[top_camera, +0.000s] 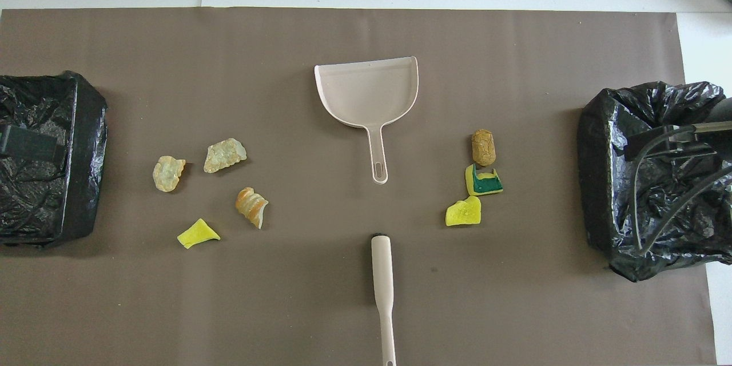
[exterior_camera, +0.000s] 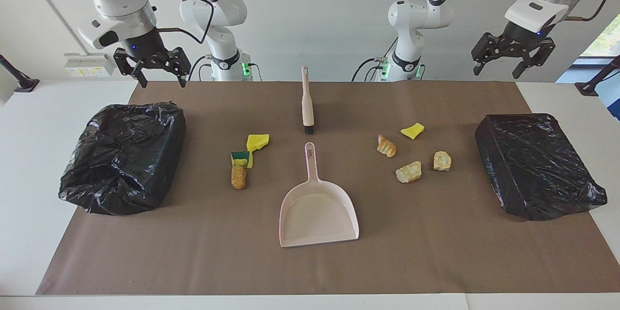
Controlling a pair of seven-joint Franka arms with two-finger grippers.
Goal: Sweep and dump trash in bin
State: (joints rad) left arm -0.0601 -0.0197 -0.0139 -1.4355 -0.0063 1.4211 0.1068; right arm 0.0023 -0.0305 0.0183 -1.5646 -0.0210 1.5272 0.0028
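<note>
Seven small loose scraps of trash lay on the brown-papered worktop (exterior_camera: pixel 193 252) in two clusters. Toward the right arm's end sat a brown cork-like lump (exterior_camera: pixel 238 177), a green-backed yellow sponge bit (exterior_camera: pixel 240 157) and a plain yellow sponge piece (exterior_camera: pixel 257 141). Toward the left arm's end lay a yellow sponge wedge (exterior_camera: pixel 412 131) and three tan bread-like chunks (exterior_camera: pixel 408 172), all apart.

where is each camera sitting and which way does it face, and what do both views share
Facing view: high across the table, looking back at the robots; both arms show at the top, the right gripper raised open above one black-bagged bin, the left gripper raised open above the other bin.
Overhead view: high above the robots' end, looking forward and steeply down; only dark parts of the grippers show over the bins.
Shared: brush, dustpan, seven trash scraps, both bins, turned half a turn.
</note>
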